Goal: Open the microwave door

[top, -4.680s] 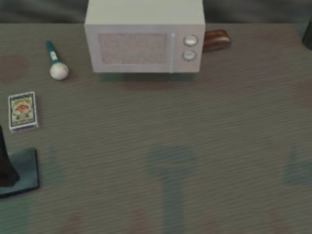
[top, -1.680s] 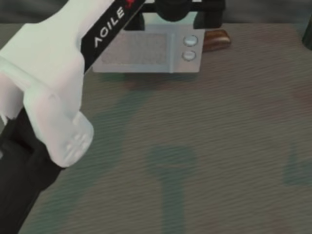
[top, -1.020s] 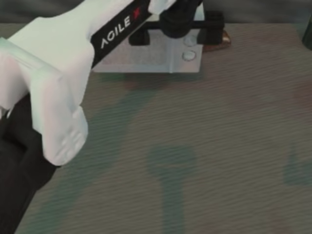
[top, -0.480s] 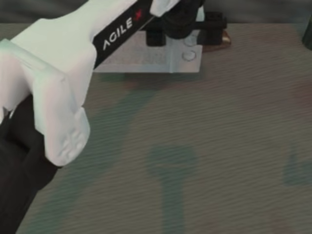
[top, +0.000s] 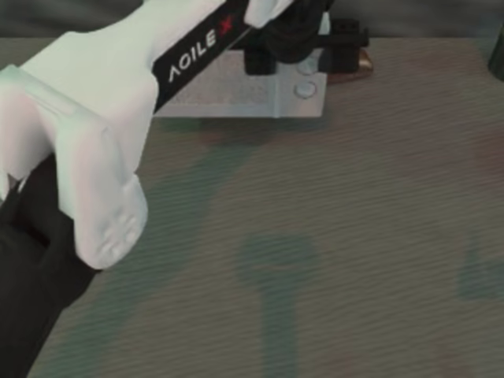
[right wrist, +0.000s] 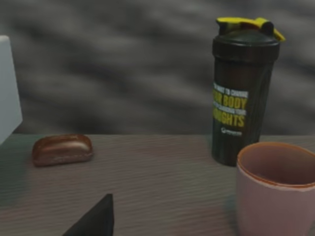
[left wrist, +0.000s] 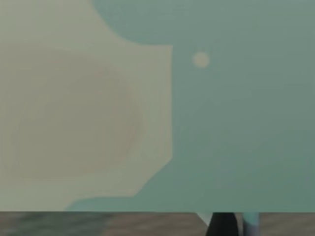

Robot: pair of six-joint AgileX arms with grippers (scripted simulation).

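While the left arm reaches far across the top view, its big white body hides much of the worktop [top: 354, 236]. The microwave [top: 260, 90] sits at the back of the worktop, near the middle. Only part of its front shows under the arm. The microwave door [top: 224, 88] with its speckled grey window lies flat against the front, so it looks shut. One round grey knob [top: 304, 90] shows to the right of the door. The left tool [top: 303, 43] is a dark shape right over the top of the microwave, above the knob side. I cannot tell if its fingers are wide or narrow. A brown bread roll [top: 354, 69] peeks out just beside the microwave on its right.

From the left wrist view, almost all I see is a flat pale green and cream surface very close up. It has a small pale dot on it. A thin strip of worktop shows along one edge.

From the right wrist view, the right arm looks parked off to the side. I see the brown bread roll [right wrist: 62, 149], a tall black bottle with a yellow lid [right wrist: 244, 88], and a pink cup [right wrist: 275, 189] close by. A white corner of the microwave [right wrist: 7, 88] shows too. A dark tip of the right tool [right wrist: 93, 221] pokes in, and I cannot tell how wide it is.
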